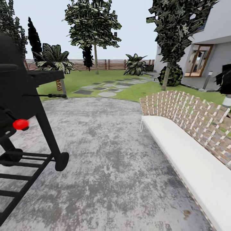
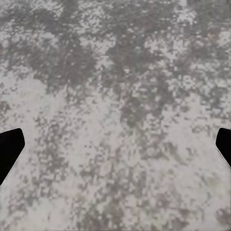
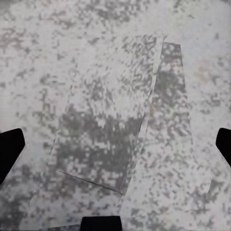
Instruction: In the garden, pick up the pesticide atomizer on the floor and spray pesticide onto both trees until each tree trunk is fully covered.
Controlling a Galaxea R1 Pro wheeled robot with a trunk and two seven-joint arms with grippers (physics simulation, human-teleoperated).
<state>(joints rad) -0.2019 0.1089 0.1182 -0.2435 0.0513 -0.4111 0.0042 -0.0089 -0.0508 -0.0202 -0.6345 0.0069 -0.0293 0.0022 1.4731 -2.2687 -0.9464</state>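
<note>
The pesticide atomizer is out of view. Across the garden lawn [image 1: 96, 77] stand two trees: one thin pale trunk [image 1: 96, 61] by the brown slat fence [image 1: 110, 64], and another trunk [image 1: 165, 77] at the right near the house. In the left wrist view my left gripper [image 2: 115, 149] is open over mottled grey paving, with its dark fingertips [image 2: 9, 149] at the frame's edges. My right gripper [image 3: 115, 149] is open too, with nothing between its fingertips [image 3: 9, 150], above a seam in the paving.
A black wheeled grill [image 1: 22, 96] with a red knob [image 1: 20, 124] stands close at the left. A wicker bench with a white cushion [image 1: 192, 166] runs along the right. Grey patio [image 1: 106, 154] leads to stepping stones [image 1: 106, 88]. A short palm [image 1: 54, 61] stands behind the grill.
</note>
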